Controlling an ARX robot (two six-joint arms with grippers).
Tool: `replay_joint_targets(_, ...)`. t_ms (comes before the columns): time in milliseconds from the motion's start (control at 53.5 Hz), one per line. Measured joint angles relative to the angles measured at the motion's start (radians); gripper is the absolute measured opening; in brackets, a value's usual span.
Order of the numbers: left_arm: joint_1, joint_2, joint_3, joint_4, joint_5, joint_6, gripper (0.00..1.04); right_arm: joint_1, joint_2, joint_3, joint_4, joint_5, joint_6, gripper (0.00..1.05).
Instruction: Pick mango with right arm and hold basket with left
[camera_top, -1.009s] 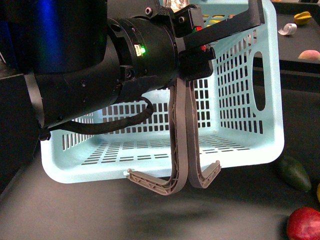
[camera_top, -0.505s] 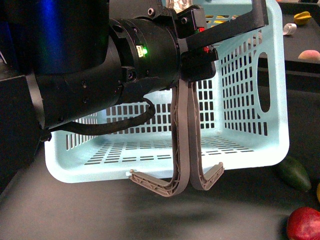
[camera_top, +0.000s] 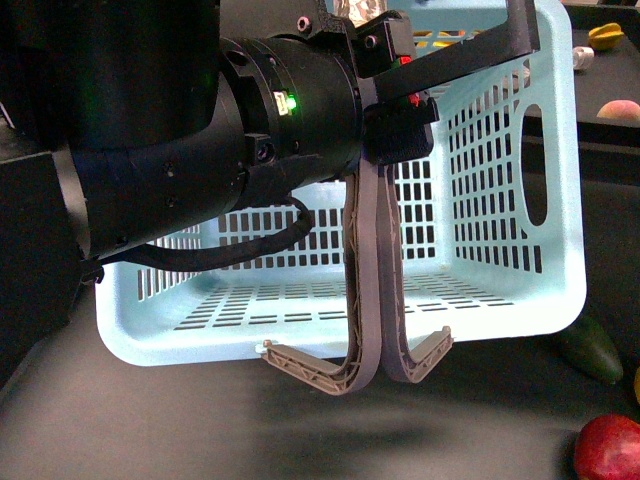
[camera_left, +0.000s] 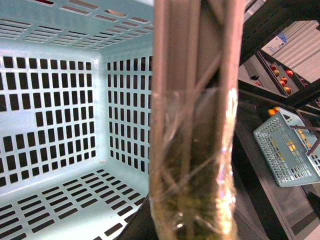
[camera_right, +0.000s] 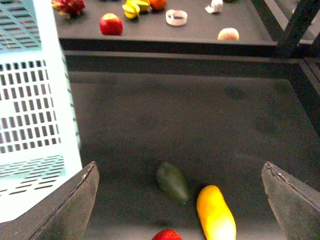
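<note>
Down on the dark desk (camera_right: 200, 115), off to the right of the basket (camera_top: 520, 300), lies the mango (camera_right: 216, 214). It sits right under the right end effector (camera_right: 178, 170), whose two fingers (camera_right: 80, 200) are spread wide apart with nothing in them. The mango is between those fingers, but nearer the finger on the side away from the basket.

The mango lies flat. Its long way runs about the same way the right arm reaches, tipped a little. One end points at the dark green fruit (camera_right: 173, 181), which is just beside it on the basket side; I cannot tell if they touch. The other end runs out of the picture. So I think the fingers would close across the mango's thin middle, not along its length. A red apple (camera_right: 167, 234) is near too, so the fingers need to slide over toward the mango and miss the other two.

The right arm is much the nearer one. The left end effector (camera_top: 400, 105) is busy: it is clamped tight on the two handles (camera_left: 195, 125), and the basket hangs from it, tipped, with its bottom edge low by the desk.
</note>
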Motion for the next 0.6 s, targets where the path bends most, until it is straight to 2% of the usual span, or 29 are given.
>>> replay_joint_targets(262,0.0,0.0,0.0,0.0,0.0,0.001,0.06,-0.064,0.58,0.148,0.26,0.032,-0.04,0.97)
replay_joint_targets(598,0.0,0.0,0.0,0.0,0.0,0.0,0.06,-0.134,1.127,0.384,0.307,0.071,-0.078,0.97)
